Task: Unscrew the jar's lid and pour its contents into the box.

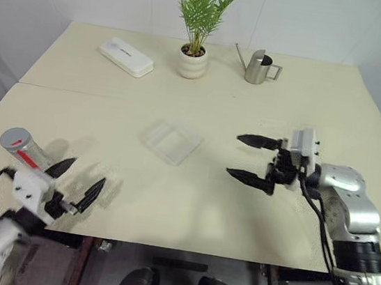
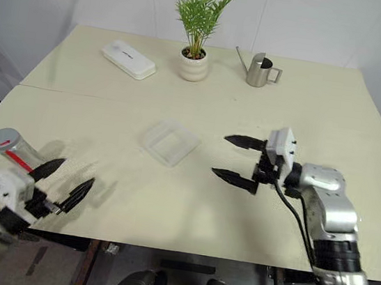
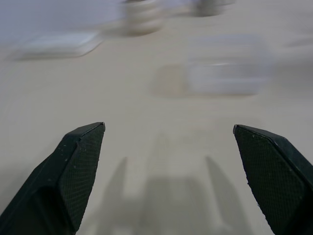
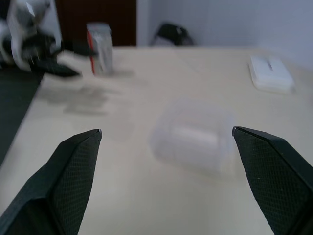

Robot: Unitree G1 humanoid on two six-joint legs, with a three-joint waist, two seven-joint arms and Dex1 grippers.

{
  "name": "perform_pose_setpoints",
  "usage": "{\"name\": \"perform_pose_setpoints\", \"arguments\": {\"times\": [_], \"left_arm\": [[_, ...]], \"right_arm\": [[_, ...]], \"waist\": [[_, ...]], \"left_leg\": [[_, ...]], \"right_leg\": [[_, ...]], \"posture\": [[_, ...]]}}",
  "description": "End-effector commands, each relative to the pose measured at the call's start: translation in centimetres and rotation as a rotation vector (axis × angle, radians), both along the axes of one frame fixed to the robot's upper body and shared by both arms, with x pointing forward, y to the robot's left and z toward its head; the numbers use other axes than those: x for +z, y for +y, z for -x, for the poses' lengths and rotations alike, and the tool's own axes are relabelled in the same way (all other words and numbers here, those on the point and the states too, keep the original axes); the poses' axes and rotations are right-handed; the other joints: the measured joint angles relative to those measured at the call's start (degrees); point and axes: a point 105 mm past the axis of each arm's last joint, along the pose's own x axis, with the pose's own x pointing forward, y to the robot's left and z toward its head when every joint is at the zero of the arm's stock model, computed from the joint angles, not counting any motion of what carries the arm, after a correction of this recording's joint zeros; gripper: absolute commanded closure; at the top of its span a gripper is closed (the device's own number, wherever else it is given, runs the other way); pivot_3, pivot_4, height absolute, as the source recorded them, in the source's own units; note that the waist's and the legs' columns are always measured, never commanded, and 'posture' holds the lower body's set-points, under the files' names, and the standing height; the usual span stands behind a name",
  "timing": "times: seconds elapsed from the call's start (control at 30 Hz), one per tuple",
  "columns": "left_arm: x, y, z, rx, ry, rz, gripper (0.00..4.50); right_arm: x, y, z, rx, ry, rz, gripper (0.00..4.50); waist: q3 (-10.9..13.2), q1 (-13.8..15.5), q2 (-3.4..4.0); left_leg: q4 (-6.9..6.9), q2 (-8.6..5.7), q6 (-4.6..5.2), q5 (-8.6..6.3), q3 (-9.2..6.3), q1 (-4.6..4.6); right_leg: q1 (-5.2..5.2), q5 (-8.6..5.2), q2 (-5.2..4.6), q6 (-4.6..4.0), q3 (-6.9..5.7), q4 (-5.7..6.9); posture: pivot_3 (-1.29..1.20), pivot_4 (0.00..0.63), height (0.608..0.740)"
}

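Pale desk (image 1: 189,205) against white wall. Nearest, left gripper (image 1: 76,182) with jaws wide, empty; jar (image 1: 22,148) upright just beside, off to its left, lid (image 1: 14,137) on. Right gripper (image 1: 252,161) farther, jaws wide, empty, facing box (image 1: 171,140) mid-desk.

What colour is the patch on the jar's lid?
Red, on the grey lid; clearest in the left eye view.

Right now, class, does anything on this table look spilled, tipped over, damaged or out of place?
Nothing stands out. The jar stands upright near the table's front left corner, lid on. The clear box lies flat mid-table, at a slant to the table's edges. No spills show. Both tools, left and right, are open and hold nothing.
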Motion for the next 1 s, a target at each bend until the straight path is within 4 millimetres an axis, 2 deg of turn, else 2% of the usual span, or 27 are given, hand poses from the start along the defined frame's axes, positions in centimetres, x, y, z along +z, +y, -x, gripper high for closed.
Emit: {"name": "perform_pose_setpoints", "arguments": {"times": [0.03, 0.2, 0.33, 0.5, 0.7, 1.0], "left_arm": [[0.5, 2.7, 1.7, 0.308, -0.056, 0.05, 0.02], [0.0, 3.7, 2.2, 0.556, -0.1, 0.131, 0.02], [0.5, 3.4, 1.0, 0.606, -0.137, 0.168, 0.02], [0.7, 4.7, 0.6, 0.706, -0.166, 0.189, 0.02], [1.8, 5.2, -2.1, 0.684, -0.202, 0.186, 0.02], [2.6, 6.2, -4.0, 0.708, -0.203, 0.16, 0.02]], "right_arm": [[1.7, 2.5, 0.6, 0.105, -0.046, -0.048, 0.0], [2.9, 5.7, 0.6, 0.154, -0.072, -0.085, 0.0], [3.0, 6.9, 1.0, 0.175, -0.068, -0.104, 0.0], [3.1, 7.1, 1.3, 0.17, -0.069, -0.108, 0.0], [3.5, 6.9, 1.3, 0.141, -0.071, -0.12, 0.0], [3.4, 7.1, 2.0, 0.138, -0.051, -0.14, 0.0]], "waist": [[0.03, 1.25, -0.11], [-0.04, 1.36, -0.23], [-0.08, 1.73, -0.29], [-0.09, 1.43, -0.31], [-0.1, 1.38, -0.31], [-0.11, 1.34, -0.34]], "left_leg": [[0.01, 0.01, 0.0, 0.0, -0.01, 0.0], [0.16, 0.08, 0.33, -0.27, 0.1, -0.09], [0.14, 0.11, 0.11, -0.14, 0.13, -0.2], [0.32, 0.1, 0.1, -0.14, 0.18, -0.65], [0.36, 0.19, 0.08, -0.15, 0.18, -0.66], [0.4, 0.27, 0.04, -0.17, 0.19, -0.66]], "right_leg": [[0.0, 0.0, 0.0, 0.0, 0.0, 0.0], [-0.1, 0.17, 0.02, -0.06, 0.09, -0.27], [-0.23, 0.17, 0.05, -0.06, 0.03, -0.27], [-0.56, 0.19, 0.1, -0.04, -0.05, -0.03], [-0.56, 0.19, 0.37, -0.04, -0.1, -0.03], [-0.56, 0.2, 0.63, -0.05, -0.03, -0.03]], "posture": [[0.0, 0.15, 0.74], [0.0, 0.15, 0.74], [0.0, 0.15, 0.74], [0.0, 0.15, 0.74], [0.0, 0.15, 0.74], [0.0, 0.15, 0.74]]}}
